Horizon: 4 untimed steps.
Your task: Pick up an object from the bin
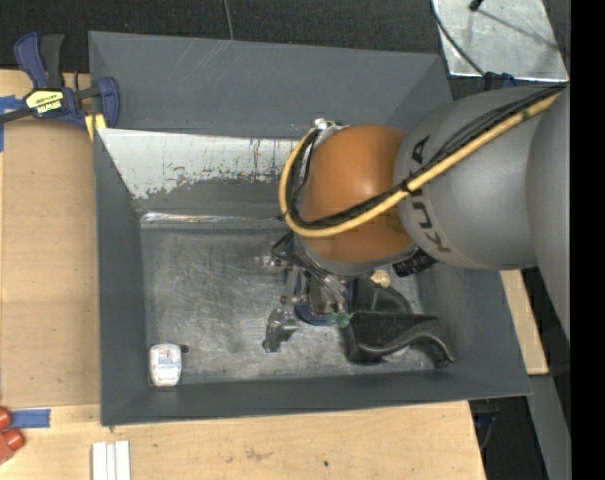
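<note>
My gripper (pixel 282 326) is down near the bin floor, at the middle of the front half, under the arm's wrist. Right beside it, partly hidden by the gripper, lies a small blue thing (pixel 312 314) with a green bit at its edge. A black curved object (pixel 392 336) lies just to the right, against the front right corner. I cannot tell whether anything is between the gripper's parts.
A small white boxy thing with a dark tab (pixel 164 364) sits in the front left corner of the bin. The arm and its orange dome cover the right middle of the bin.
</note>
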Each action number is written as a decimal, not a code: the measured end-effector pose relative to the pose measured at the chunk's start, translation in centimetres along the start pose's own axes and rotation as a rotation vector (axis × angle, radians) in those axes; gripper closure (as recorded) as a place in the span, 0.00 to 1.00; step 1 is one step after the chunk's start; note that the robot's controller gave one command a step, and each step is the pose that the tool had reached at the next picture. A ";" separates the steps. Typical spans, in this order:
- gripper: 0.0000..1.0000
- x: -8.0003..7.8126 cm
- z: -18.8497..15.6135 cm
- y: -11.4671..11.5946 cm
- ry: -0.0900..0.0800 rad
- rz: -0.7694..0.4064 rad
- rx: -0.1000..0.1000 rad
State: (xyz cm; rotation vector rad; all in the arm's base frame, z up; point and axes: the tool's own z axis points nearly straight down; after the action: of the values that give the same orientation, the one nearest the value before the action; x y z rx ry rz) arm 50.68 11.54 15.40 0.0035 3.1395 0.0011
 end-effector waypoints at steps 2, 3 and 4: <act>0.00 -2.1 5.8 -9.3 0.001 -0.362 0.000; 0.00 -6.9 7.9 -10.4 -0.003 -0.145 -0.005; 1.00 -7.3 7.5 -10.3 -0.018 -0.142 -0.006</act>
State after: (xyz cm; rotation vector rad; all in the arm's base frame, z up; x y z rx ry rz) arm 57.94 1.19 7.92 -0.2179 3.1135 0.0109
